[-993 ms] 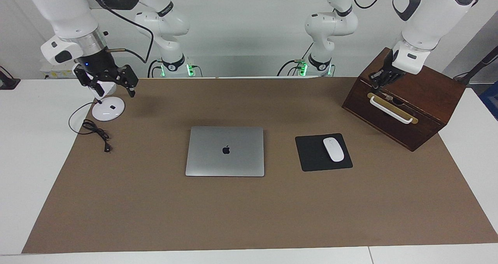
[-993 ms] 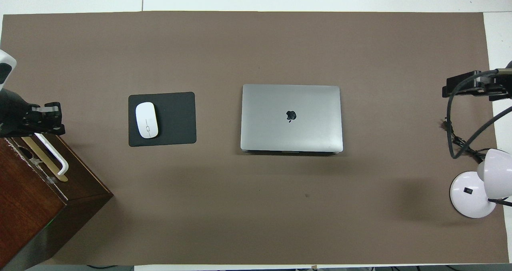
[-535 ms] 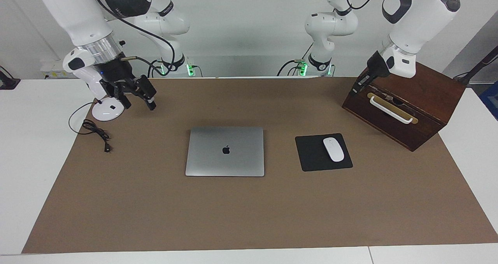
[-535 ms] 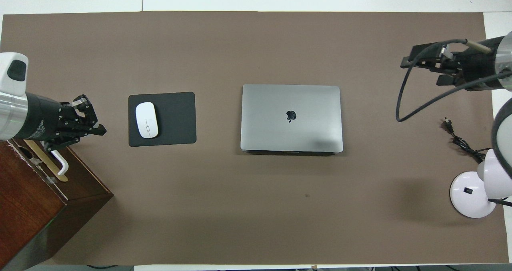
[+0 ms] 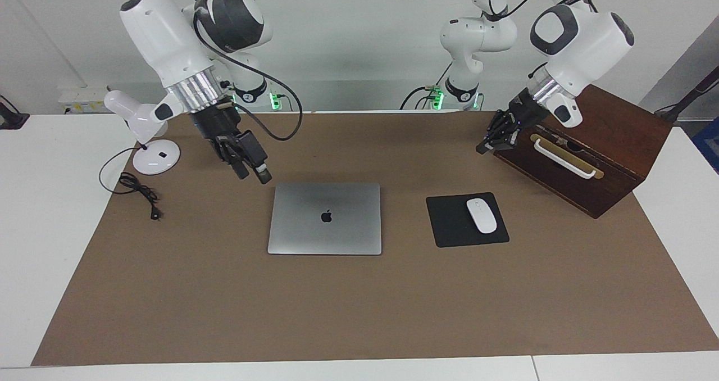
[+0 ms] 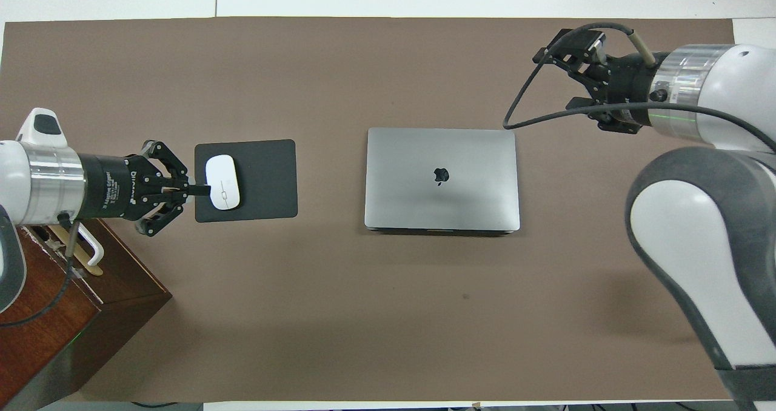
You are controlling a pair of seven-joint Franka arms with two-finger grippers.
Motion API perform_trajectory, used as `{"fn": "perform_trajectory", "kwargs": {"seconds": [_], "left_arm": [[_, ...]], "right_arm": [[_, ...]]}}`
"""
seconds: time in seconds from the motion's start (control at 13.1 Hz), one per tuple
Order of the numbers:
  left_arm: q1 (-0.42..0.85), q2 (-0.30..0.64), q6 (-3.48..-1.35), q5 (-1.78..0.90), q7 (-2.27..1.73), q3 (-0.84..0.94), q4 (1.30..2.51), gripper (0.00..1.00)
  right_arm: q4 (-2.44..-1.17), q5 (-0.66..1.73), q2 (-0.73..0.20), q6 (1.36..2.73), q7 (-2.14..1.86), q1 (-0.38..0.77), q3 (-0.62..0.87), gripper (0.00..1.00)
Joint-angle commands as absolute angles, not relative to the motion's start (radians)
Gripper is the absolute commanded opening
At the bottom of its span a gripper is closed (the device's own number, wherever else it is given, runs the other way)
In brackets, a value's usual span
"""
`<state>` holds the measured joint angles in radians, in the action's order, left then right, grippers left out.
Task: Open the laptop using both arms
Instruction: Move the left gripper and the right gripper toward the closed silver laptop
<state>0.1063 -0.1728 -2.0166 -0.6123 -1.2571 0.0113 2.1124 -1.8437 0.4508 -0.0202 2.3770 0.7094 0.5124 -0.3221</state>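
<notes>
Brown matting (image 5: 359, 308) covered the table, and the laptop (image 5: 324, 218) lay flat at its middle with its lid down, untouched. What had changed over the last second was the arms. Both had swung in from the table's ends toward the centre. The right gripper (image 5: 254, 176) had left the white desk lamp (image 5: 151, 150) and now hung high over the mat, just beside the laptop's corner on the right arm's end. Its fingers (image 6: 570, 46) stood apart and held nothing. The left gripper (image 5: 484, 148) had come off the wooden box (image 5: 590, 162) and was over the mat near the black mouse pad (image 5: 449, 223). Its fingertips (image 6: 200, 188) were pressed together with nothing between them, and it remained well apart from the laptop. We judged this to be the approach only. The right gripper was still well above the laptop, while the left one had the pad and white mouse (image 5: 481, 215) to pass over. No lifting of the lid had begun.
</notes>
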Motion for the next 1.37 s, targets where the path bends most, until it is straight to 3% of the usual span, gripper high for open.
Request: {"fn": "perform_trajectory", "kwargs": {"seconds": [0.0, 0.46, 0.84, 1.3], "left_arm": [[0.169, -0.213, -2.147, -0.704, -1.393, 0.003, 2.229, 0.00], [0.277, -0.163, -2.393, -1.041, -1.393, 0.003, 2.373, 0.00], [0.422, -0.068, -2.603, -1.319, -1.391, 0.003, 2.399, 0.00], [0.471, 0.046, -2.622, -1.578, -1.180, 0.003, 2.396, 0.00]], "right_arm": [[-1.965, 0.523, 0.003, 2.538, 0.829, 0.643, -0.399, 1.00], [-2.170, 0.528, 0.110, 2.606, 0.954, 0.699, -0.394, 1.00], [-2.304, 0.528, 0.166, 2.752, 1.127, 0.755, -0.327, 1.00], [-2.411, 0.528, 0.178, 2.874, 1.284, 0.762, -0.249, 1.00]]}}
